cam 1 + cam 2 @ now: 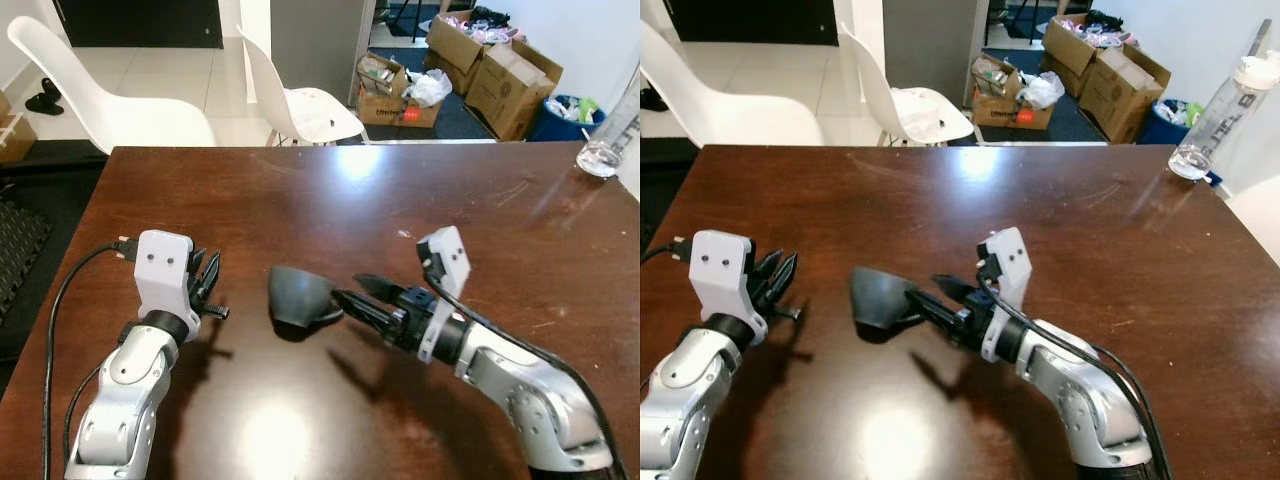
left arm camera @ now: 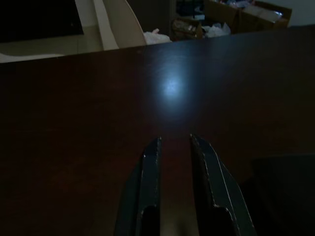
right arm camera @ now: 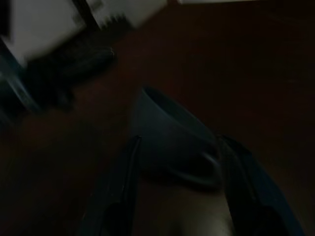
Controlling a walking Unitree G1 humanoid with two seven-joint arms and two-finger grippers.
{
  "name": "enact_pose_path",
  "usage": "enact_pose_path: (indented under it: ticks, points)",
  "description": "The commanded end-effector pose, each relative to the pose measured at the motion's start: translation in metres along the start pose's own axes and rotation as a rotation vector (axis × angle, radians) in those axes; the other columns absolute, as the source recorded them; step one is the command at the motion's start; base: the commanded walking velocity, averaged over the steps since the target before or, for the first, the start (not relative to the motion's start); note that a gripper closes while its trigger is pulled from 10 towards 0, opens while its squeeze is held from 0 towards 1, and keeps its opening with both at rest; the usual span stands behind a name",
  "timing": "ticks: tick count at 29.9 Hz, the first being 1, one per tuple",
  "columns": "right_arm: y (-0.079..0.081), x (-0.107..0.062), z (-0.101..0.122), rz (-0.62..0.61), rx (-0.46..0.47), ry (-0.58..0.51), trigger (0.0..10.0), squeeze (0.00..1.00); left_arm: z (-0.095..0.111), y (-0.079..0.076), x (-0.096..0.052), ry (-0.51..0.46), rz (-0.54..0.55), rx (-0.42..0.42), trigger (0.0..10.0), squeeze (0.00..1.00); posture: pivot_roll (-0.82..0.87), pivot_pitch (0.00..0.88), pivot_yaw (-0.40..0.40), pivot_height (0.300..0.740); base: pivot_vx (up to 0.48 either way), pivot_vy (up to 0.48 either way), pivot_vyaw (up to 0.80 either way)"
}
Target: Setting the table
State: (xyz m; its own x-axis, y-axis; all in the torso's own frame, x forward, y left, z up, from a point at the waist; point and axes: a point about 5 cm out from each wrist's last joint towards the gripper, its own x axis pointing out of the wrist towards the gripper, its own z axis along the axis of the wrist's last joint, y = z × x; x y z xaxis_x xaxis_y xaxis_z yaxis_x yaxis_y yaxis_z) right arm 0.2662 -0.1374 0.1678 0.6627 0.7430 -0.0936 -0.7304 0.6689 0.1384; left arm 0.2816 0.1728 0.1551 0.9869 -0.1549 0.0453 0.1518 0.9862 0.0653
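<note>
Black and matte, the cup (image 1: 298, 297) lies tipped on its side mid-table (image 1: 480, 210), mouth turned toward the back of the table, the right gripper's spread fingers by its handle. It looks light, stiff and a bit slick, likely breakable; I'd pinch the rim wall. The left gripper (image 1: 205, 280) hovers nearby, fingers slightly parted, empty.

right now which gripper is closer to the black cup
Right. The right gripper has its fingers just beside the black cup, which lies tipped on the table. The left gripper rests apart, off to the cup's left.
</note>
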Motion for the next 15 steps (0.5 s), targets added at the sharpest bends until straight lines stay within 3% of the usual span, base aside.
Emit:
enact_pose_path:
  ticks: [1, 3, 7, 10, 11, 12, 14, 15]
  points:
    - [-0.002, -0.006, -0.008, -0.023, -0.073, 0.041, 10.0, 0.0, -0.005, -0.002, -0.001, 0.018, -0.003, 0.001, 10.0, 0.0, -0.03, 0.079, 0.038, 0.74, 0.0, 0.0, 0.0]
    - [-0.016, -0.012, -0.035, -0.127, -0.207, 0.158, 10.0, 0.0, -0.005, -0.004, 0.001, 0.017, -0.012, -0.001, 10.0, 0.0, -0.04, 0.086, 0.05, 0.74, 0.0, 0.0, 0.0]
    - [-0.021, -0.006, -0.049, -0.16, -0.205, 0.168, 10.0, 0.0, -0.001, -0.008, 0.007, 0.004, -0.026, -0.003, 10.0, 0.0, -0.03, 0.087, 0.055, 0.74, 0.0, 0.0, 0.0]
    - [-0.018, 0.009, -0.048, -0.135, -0.027, 0.072, 10.0, 0.0, 0.007, -0.013, 0.015, -0.026, -0.042, 0.0, 10.0, 0.0, -0.02, 0.089, 0.062, 0.74, 0.0, 0.0, 0.0]
    - [-0.018, 0.009, -0.048, -0.135, -0.027, 0.072, 10.0, 0.0, 0.007, -0.013, 0.015, -0.026, -0.042, 0.0, 10.0, 0.0, -0.02, 0.089, 0.062, 0.74, 0.0, 0.0, 0.0]
    - [-0.017, 0.014, -0.047, -0.113, 0.037, 0.034, 10.0, 0.0, 0.011, -0.016, 0.019, -0.04, -0.053, 0.008, 10.0, 0.0, -0.01, 0.09, 0.063, 0.74, 0.0, 0.0, 0.0]
    - [-0.017, 0.024, -0.046, -0.081, 0.112, -0.029, 10.0, 0.0, 0.036, -0.022, 0.024, -0.122, -0.108, 0.042, 10.0, 0.0, 0.0, 0.09, 0.071, 0.74, 0.0, 0.0, 0.0]
    - [-0.017, 0.024, -0.046, -0.081, 0.112, -0.029, 10.0, 0.0, 0.036, -0.022, 0.024, -0.122, -0.108, 0.042, 10.0, 0.0, 0.0, 0.09, 0.071, 0.74, 0.0, 0.0, 0.0]
